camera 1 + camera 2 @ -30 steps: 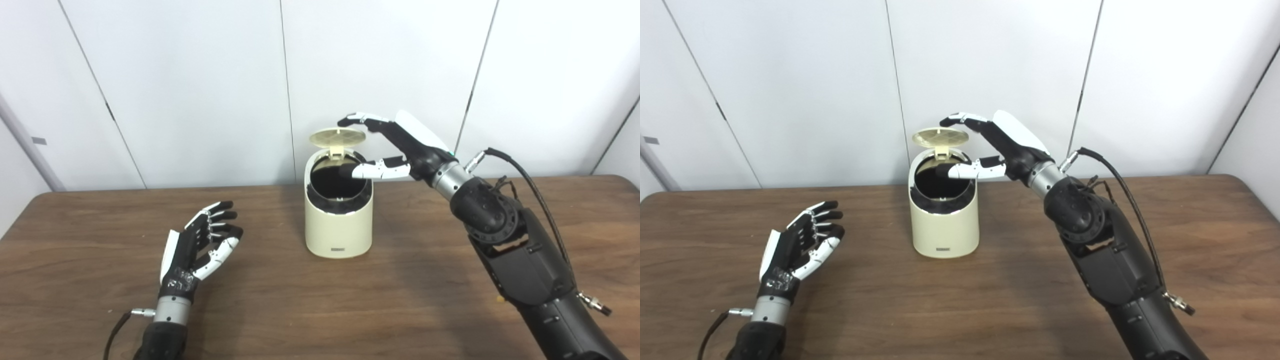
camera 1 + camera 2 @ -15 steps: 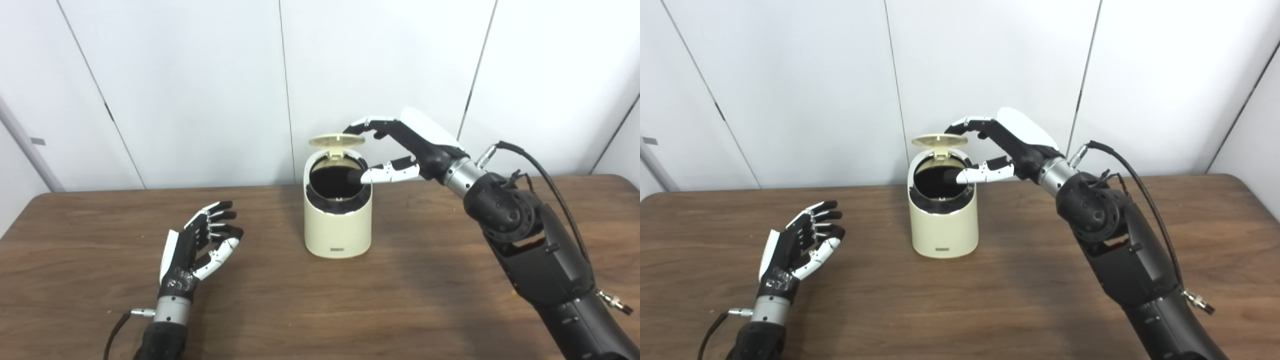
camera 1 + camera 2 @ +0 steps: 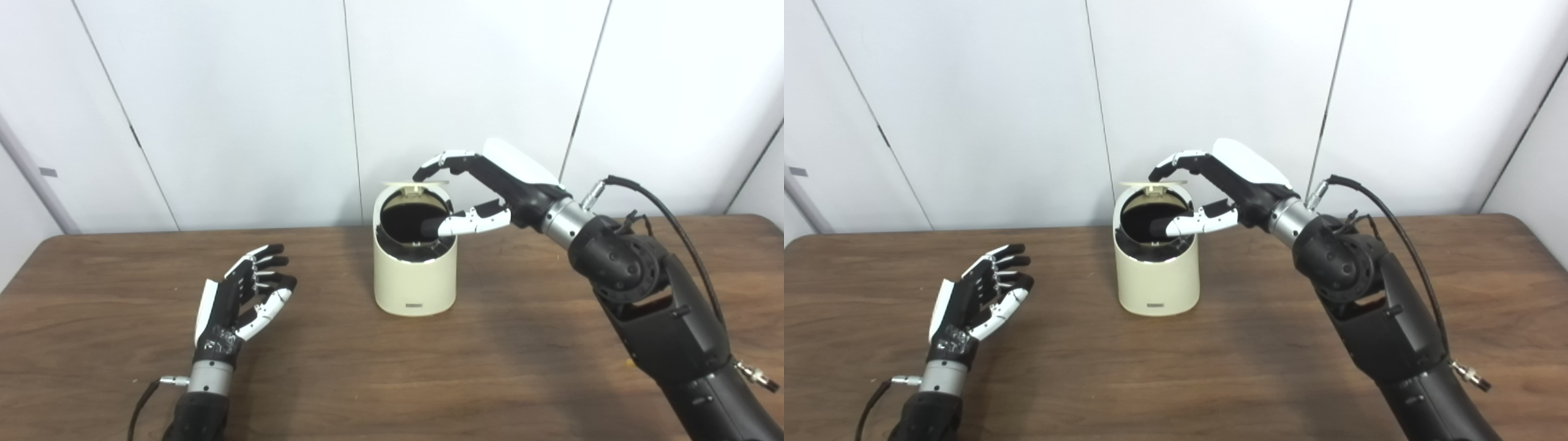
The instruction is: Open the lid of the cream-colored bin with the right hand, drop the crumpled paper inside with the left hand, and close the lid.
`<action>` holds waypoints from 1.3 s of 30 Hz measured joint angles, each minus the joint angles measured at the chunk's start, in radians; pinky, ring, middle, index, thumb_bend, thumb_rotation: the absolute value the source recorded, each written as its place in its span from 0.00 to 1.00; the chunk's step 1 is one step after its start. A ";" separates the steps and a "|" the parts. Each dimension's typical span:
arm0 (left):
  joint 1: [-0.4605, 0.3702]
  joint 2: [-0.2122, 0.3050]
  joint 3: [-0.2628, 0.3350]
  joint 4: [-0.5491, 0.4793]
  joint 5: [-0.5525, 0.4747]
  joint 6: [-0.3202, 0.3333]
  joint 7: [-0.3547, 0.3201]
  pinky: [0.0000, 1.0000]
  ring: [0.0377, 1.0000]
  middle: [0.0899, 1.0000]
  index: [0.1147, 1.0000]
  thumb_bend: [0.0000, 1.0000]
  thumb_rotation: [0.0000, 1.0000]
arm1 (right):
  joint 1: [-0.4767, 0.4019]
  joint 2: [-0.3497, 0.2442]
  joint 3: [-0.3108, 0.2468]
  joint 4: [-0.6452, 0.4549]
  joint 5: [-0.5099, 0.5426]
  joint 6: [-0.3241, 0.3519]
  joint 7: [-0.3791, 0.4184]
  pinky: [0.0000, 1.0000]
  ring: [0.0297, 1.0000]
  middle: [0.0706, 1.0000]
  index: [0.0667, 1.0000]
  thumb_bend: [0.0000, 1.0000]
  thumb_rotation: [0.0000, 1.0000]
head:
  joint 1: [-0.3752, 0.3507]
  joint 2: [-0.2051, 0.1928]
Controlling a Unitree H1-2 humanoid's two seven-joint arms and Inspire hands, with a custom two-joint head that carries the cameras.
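Bin (image 3: 415, 275), cream-colored, cylindrical, upright on wooden table (image 3: 502, 380); dark round mouth exposed, small dark label low on its front wall.

Lid (image 3: 411, 183), cream, hinged at the bin's far rim, partly raised and seen nearly edge-on, tilted up clear of the mouth. A gap shows between its near edge and the rim.

Right hand (image 3: 490, 184), black and white, reaching over the bin from the bin's right side. Fingers (image 3: 436, 164) curled downward, tips just over the lid's right edge and seemingly touching its top; actual contact cannot be confirmed at this angle. Thumb (image 3: 460, 223) stretched out below them, its dark tip over the bin's mouth, just inside the right rim. The lid thus lies between fingers above and thumb below, nearer the fingers. Fingers and thumb stand apart, not clamped on the lid; the hand holds nothing.

Left hand (image 3: 981, 300), black and white, held above the table well to the left of the bin, palm turned toward the bin. Fingers spread and slightly curled, thumb apart; nothing held between them. The bin stands well beyond its fingertips, untouched by this hand.

Crumpled paper: not seen in either view; the bin's interior reads only as dark.
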State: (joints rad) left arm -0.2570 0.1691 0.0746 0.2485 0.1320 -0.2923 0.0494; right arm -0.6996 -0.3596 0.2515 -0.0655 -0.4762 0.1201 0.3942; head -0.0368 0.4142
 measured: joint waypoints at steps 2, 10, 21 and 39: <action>-0.001 -0.001 -0.001 0.000 0.015 0.000 0.009 0.52 0.62 0.70 0.75 0.61 0.41 | 0.005 -0.001 0.005 0.001 -0.004 -0.004 0.002 0.79 0.88 0.76 0.71 0.65 0.64 | 0.002 -0.002; -0.008 -0.006 -0.003 0.000 0.017 0.000 0.019 0.53 0.62 0.70 0.75 0.60 0.40 | 0.021 -0.008 0.029 0.005 -0.016 -0.016 0.020 0.78 0.87 0.75 0.70 0.65 0.62 | 0.012 0.008; -0.004 -0.010 -0.004 -0.006 0.032 0.003 0.021 0.53 0.62 0.70 0.76 0.59 0.40 | 0.031 -0.008 0.033 0.005 -0.019 -0.017 0.025 0.80 0.87 0.76 0.71 0.66 0.61 | 0.015 0.023; -0.002 -0.009 -0.003 -0.029 0.030 0.031 0.019 0.52 0.62 0.70 0.75 0.61 0.42 | 0.034 -0.020 0.042 0.008 -0.027 -0.041 0.035 0.80 0.88 0.77 0.67 0.64 0.62 | 0.026 0.051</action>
State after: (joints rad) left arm -0.2586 0.1600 0.0719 0.2190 0.1621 -0.2612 0.0685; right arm -0.6654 -0.3797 0.2935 -0.0573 -0.5032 0.0789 0.4292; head -0.0108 0.4648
